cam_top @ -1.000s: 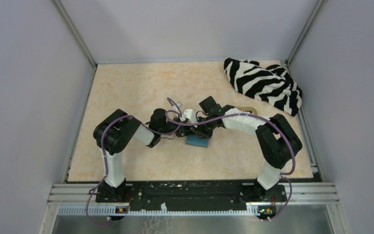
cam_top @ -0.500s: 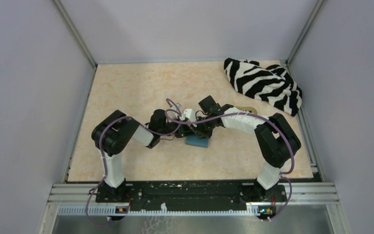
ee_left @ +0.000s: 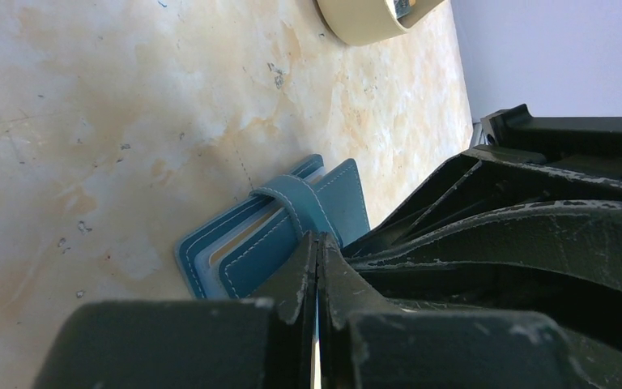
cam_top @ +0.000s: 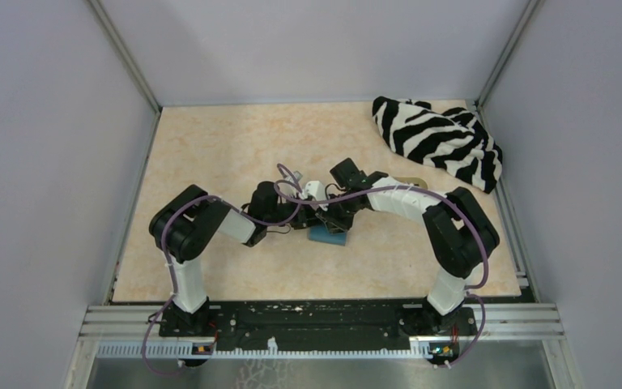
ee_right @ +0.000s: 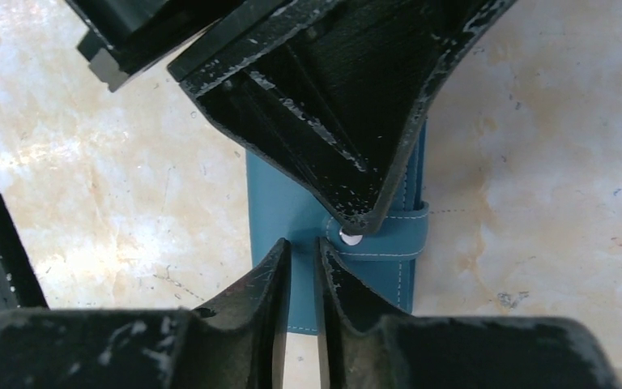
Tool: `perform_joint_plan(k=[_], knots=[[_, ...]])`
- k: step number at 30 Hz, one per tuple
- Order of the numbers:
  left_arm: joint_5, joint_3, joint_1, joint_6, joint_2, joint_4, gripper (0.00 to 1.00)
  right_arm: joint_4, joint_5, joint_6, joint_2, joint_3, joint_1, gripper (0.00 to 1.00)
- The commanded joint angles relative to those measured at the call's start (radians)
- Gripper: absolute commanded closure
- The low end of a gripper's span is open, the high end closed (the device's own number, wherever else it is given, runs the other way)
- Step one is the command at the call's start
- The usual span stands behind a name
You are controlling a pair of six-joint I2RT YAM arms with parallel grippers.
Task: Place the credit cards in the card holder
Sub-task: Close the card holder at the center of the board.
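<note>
Fastening looks to be the step in hand: the card holder (cam_top: 328, 236) lies flat near the middle of the surface (cam_top: 235, 146), folded shut with its strap (ee_right: 389, 235) wrapped over the cover. The left jaws are pressed together, their tip set on the strap's snap (ee_right: 348, 238) from 12 o'clock in the right wrist view. The right jaws stand a sliver apart with nothing between them, at 6 o'clock of the snap. No loose credit cards show, and whether the pale layers between the covers are cards or pockets I cannot tell. A good finish, I judge, presses straight down on the snap so the holder cannot slide, while the right jaws lift clear without hooking the strap. The tan tray (ee_left: 356, 20) sits toward 2 o'clock.
</note>
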Motion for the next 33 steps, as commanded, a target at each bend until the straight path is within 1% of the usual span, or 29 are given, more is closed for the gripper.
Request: perform_joint_plan(k=[1,3,6,8,11,15,22,27,33], knots=[[-0.047,-0.022,-0.021,0.065,0.028,-0.16,1.0,-0.023,-0.092,-0.018,-0.045,0.045,-0.017,0.81],[-0.047,-0.022,-0.02,0.065,0.029,-0.163,1.0,-0.033,-0.131,-0.028,-0.061,0.048,-0.03,0.78],[-0.047,-0.022,-0.02,0.064,0.029,-0.162,1.0,-0.049,-0.186,-0.032,-0.086,0.066,-0.061,0.77],[-0.047,-0.02,-0.021,0.063,0.029,-0.162,1.0,-0.032,-0.192,-0.018,-0.109,0.071,-0.087,0.76],[-0.042,-0.021,-0.019,0.063,0.032,-0.159,1.0,0.033,-0.083,0.02,-0.112,0.062,-0.093,0.74],[-0.041,-0.019,-0.019,0.064,0.031,-0.158,1.0,0.064,-0.026,0.035,-0.071,0.062,-0.08,0.74],[-0.035,-0.019,-0.019,0.066,0.034,-0.151,1.0,0.07,0.004,0.015,-0.029,0.061,-0.042,0.76],[-0.032,-0.023,-0.02,0.066,0.033,-0.146,1.0,0.06,0.006,0.003,-0.006,0.055,-0.028,0.8],[-0.026,-0.026,-0.02,0.066,0.034,-0.138,1.0,0.051,0.022,-0.003,0.023,0.056,-0.011,0.82]])
